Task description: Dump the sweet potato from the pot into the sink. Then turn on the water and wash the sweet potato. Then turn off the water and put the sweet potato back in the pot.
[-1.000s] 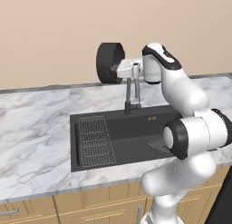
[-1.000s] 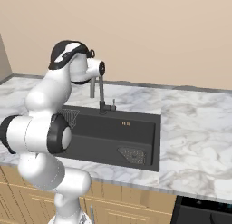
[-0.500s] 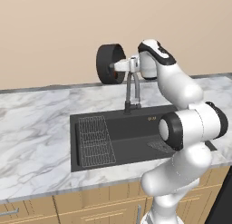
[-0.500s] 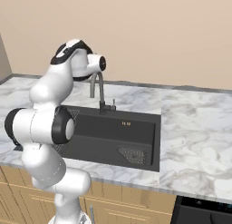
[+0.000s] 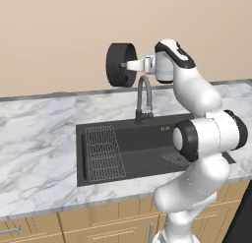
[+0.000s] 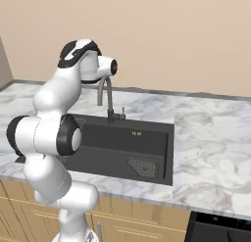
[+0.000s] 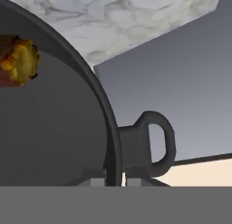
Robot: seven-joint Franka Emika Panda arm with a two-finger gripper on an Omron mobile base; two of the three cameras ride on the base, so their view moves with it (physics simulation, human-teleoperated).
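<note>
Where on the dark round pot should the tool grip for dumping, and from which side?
Pinch the dark grey round pot's thin rim wall right beside its loop handle, coming over the open edge, one finger inside, one outside. The tool is shut there now: the wall is thin enough to pinch.

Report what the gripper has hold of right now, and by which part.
The gripper is shut on the pot, pinching its rim beside a loop handle. The pot is lifted and tipped on its side above the sink, with the sweet potato inside.
</note>
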